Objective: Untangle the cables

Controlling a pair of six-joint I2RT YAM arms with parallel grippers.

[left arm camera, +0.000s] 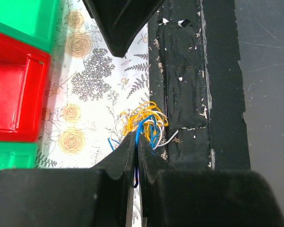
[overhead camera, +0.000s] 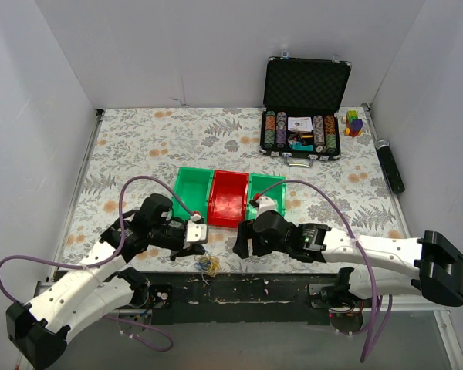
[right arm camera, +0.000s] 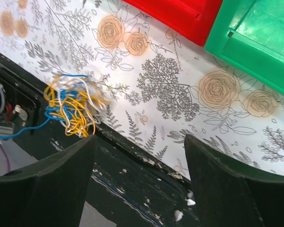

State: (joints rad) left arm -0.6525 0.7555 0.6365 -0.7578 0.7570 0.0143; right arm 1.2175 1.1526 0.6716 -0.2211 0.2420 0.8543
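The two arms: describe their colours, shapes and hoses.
The left arm and right arm have white links with black joints. A purple hose loops along each. The left gripper and right gripper have black, wedge-shaped fingers.

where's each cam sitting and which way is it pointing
top external: above and behind the arms, looking down on the table, bins and case; left arm and right arm show, bases at the bottom.
left wrist: on the left arm, looking past its left claw, shut on the cables by the table's near edge.
right wrist: on the right arm, looking down through its open right claw at the table.
shared: both wrist views show the cables and red bin.
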